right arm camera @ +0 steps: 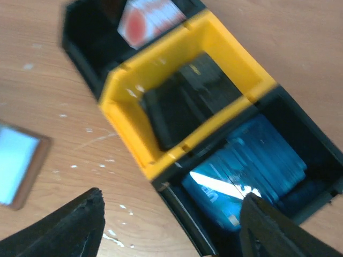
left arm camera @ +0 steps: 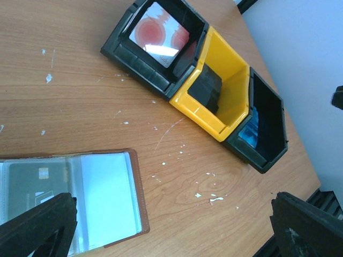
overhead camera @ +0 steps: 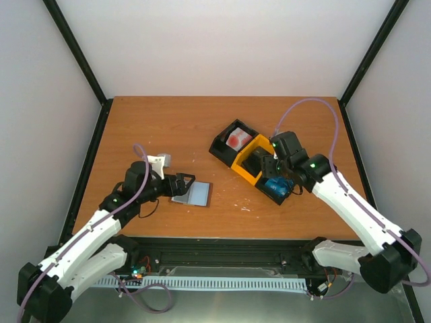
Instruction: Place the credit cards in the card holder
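Wooden table [overhead camera: 168, 121], open card holder [overhead camera: 197, 194] by parted left gripper [overhead camera: 190, 185]

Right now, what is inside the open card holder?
One dark card with a chip sits in a clear sleeve of the card holder; the neighbouring sleeve looks empty. A finger of the left end effector covers its lower corner, hiding that part.

Bare tabletop [overhead camera: 229, 192] between holder [overhead camera: 192, 194] and tray [overhead camera: 241, 169]
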{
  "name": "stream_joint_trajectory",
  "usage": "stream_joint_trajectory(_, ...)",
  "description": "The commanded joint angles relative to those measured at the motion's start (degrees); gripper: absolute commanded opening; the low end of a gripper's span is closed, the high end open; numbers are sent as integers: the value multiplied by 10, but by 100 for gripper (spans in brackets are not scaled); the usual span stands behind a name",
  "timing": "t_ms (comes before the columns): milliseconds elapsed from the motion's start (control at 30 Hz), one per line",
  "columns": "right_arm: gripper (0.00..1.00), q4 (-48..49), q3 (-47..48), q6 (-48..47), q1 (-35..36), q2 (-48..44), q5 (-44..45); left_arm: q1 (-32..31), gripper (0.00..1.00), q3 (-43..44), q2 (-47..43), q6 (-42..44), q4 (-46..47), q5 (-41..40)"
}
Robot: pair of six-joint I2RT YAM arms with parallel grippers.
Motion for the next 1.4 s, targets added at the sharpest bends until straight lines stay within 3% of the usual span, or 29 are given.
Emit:
stream_joint_trajectory(0, 63, -47, 5, -28, -39, 63, 31, 3, 100, 27, 19, 21, -4, -8)
stream_joint_trajectory(200, 54, -34, -6, -22, -55, 138, 55, 3, 100, 30, 49, 27, -11, -15)
stream_joint_trajectory(400, 59, -24, -30, -69, -94, 190, 35, 3, 100, 32, 70, 27, -13, -19)
stream_joint_trajectory(533, 63, -3, -38, -108, -106, 210, -40, 3, 100, 35, 80, 27, -14, -11)
stream_joint_trajectory(867, 58, 14, -53, -179, -139, 259, -91, 3, 100, 35, 87, 24, -26, -26)
stream_joint_trajectory(1367, 60, 15, -32, -241, -162, 326, -116, 7, 100, 30, 110, 18, -33, -30)
